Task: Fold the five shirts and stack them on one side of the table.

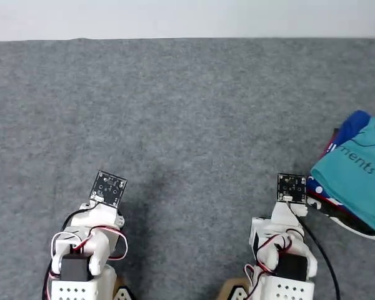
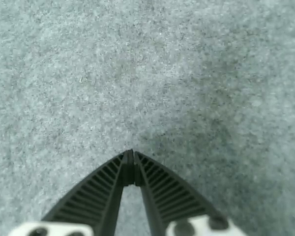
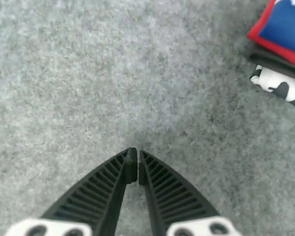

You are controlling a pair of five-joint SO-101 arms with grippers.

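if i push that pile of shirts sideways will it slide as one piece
Probably not. The pile of shirts is soft cloth with layers stepped unevenly, so it would likely bunch. The grey felt looks rough, so the bottom layer may drag while the teal shirt on top shifts.

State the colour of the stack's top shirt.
The top shirt is teal with dark lettering; high view shows it best.

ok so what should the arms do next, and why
Probably nothing more than rest. The shirts look folded and stacked at the table's edge beside the right arm. The left gripper and right gripper are both shut on nothing, above the grey mat.
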